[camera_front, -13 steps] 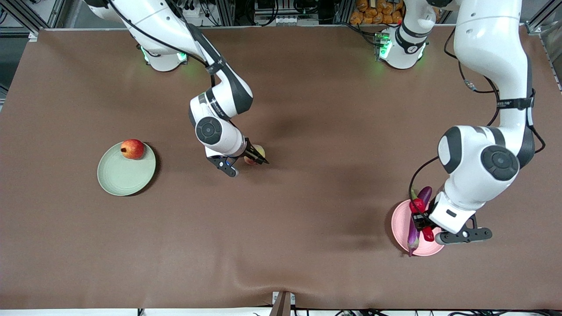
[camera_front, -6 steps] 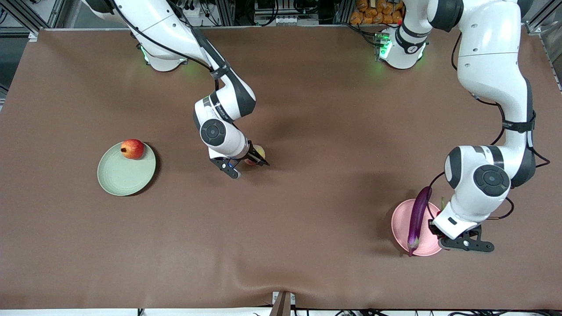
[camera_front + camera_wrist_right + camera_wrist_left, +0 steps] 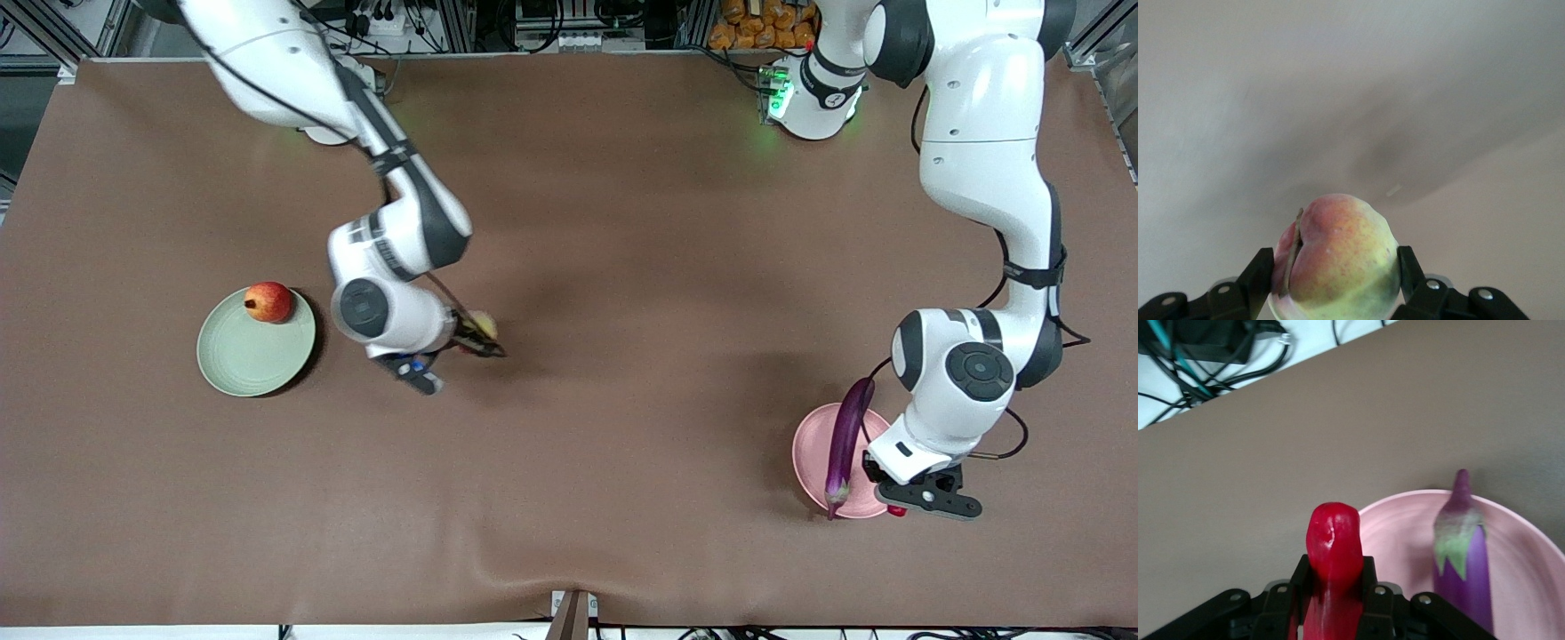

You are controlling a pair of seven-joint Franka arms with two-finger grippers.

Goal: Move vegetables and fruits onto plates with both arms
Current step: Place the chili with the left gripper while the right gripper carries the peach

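My right gripper is shut on the yellowish-pink peach and holds it above the brown cloth, between the table's middle and the green plate. In the right wrist view the peach fills the space between the gripper fingers. The red apple rests on the green plate's rim. My left gripper is shut on the red chili over the pink plate's edge. The purple eggplant lies across that plate. The left wrist view shows the chili in my gripper, beside the eggplant on the pink plate.
A brown cloth covers the whole table. Both arm bases stand along the edge farthest from the front camera, with cables and racks past it. A small bracket sits at the nearest table edge.
My right gripper shut on the peach and carried it toward the green plate. My left gripper moved with the chili from over the eggplant to the pink plate's edge.
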